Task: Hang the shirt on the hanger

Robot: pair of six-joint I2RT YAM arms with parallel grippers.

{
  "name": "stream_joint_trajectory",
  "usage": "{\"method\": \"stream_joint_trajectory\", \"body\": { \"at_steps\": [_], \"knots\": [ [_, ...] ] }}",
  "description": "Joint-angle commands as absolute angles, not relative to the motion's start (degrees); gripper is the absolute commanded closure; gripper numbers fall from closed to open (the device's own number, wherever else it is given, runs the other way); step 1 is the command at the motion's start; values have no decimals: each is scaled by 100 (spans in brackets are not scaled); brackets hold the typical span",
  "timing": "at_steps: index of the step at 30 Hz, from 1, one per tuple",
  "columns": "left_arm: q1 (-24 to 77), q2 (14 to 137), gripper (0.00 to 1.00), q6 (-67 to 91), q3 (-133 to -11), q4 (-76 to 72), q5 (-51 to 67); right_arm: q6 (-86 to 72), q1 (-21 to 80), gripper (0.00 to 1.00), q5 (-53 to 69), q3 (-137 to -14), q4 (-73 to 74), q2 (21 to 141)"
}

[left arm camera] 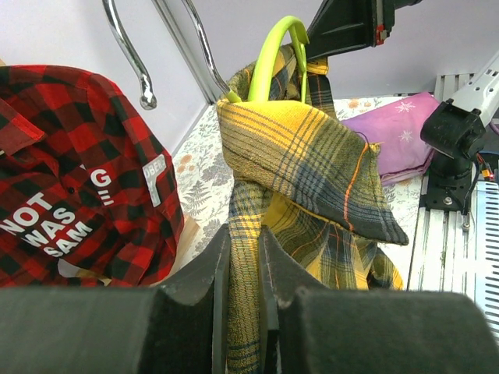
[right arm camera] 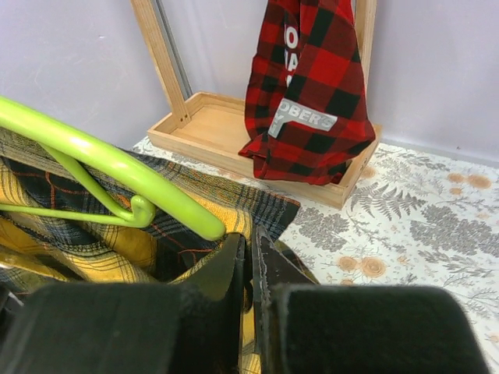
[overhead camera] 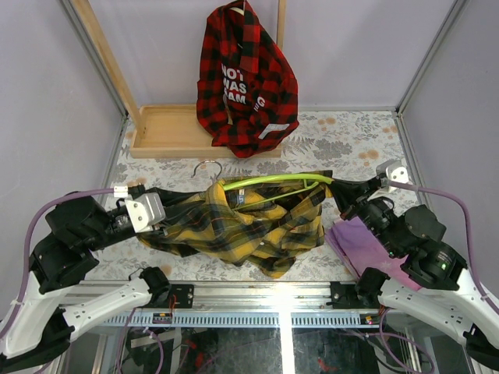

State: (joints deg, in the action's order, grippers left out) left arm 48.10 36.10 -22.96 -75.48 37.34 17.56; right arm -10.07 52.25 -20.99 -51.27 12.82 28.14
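- The shirt (overhead camera: 242,226) is bunched in mid-frame, draped over the hanger (overhead camera: 273,181), whose lime bar shows along the top edge.
- Left gripper (left arm camera: 243,234): fingers narrow, pinching a strip of the shirt's left side.
- Right gripper (right arm camera: 249,241): fingers pressed together at the hanger's right end. Cloth between them? Can't tell.
- Purple cloth (overhead camera: 362,241) lies lower right, partly under the right arm.
- Red plaid shirt (overhead camera: 245,78) hangs on the wooden rack (overhead camera: 164,132), upper centre, well apart.

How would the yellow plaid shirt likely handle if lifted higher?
Likely floppy: the shirt sags in folds between the arms and bunches where the left gripper pinches it. It may also slip along the smooth hanger, so the draped part could shift.
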Motion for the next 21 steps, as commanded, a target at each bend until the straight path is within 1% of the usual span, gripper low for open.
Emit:
{"method": "stream_joint_trajectory", "body": {
  "at_steps": [1, 8, 13, 18, 21],
  "knots": [
    [4820, 2918, 100, -2530, -8182, 3293, 1191, 140, 4930, 100, -4527, -5603, 2373, 2669],
    [4942, 2803, 100, -2579, -8220, 3334, 991, 455, 4926, 100, -5149, -5804, 2734, 2667],
    [5114, 2726, 100, -2542, -8211, 3268, 957, 211, 4927, 100, -5426, -5844, 3020, 2868],
    [5222, 2654, 100, -2481, -8220, 3186, 1058, -81, 4929, 100, -5447, -5979, 3330, 3307],
    [5253, 2630, 100, -2457, -8256, 3175, 1104, -102, 4929, 100, -5460, -5902, 3282, 3354]
  ]
}}
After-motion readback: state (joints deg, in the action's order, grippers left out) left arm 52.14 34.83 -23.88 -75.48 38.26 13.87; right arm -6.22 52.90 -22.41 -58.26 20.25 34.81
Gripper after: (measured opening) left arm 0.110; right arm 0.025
